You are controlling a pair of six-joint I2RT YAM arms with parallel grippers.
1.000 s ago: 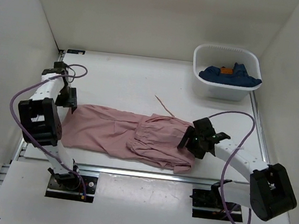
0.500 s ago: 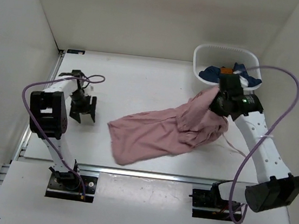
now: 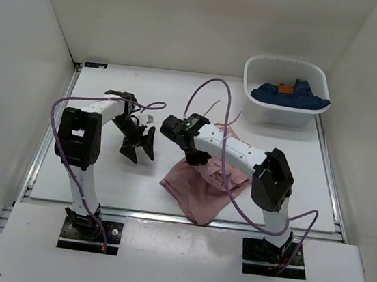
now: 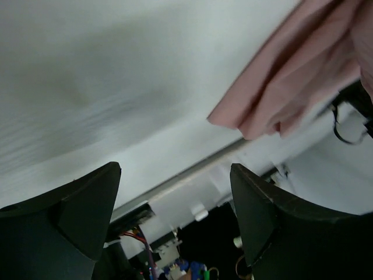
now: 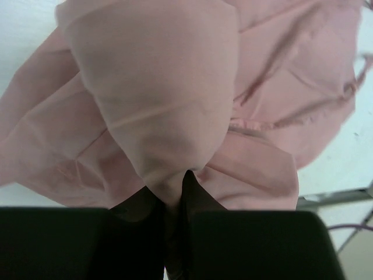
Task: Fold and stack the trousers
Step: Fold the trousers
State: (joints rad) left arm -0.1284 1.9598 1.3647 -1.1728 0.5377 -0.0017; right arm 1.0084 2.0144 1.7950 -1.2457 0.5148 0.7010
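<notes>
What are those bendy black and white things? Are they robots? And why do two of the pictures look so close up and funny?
Yes, they are two robot arms, fixed at the near edge of a white table. The big picture comes from a camera up above them. Each arm ends in a pincer with two fingers, and a small camera beside it took the two close pictures. The left pincer is open and holds nothing. The right pincer is pinched shut on a fold of the pink trousers, which lie crumpled on the table. At the back stands a white tub with a dark blue garment inside.
</notes>
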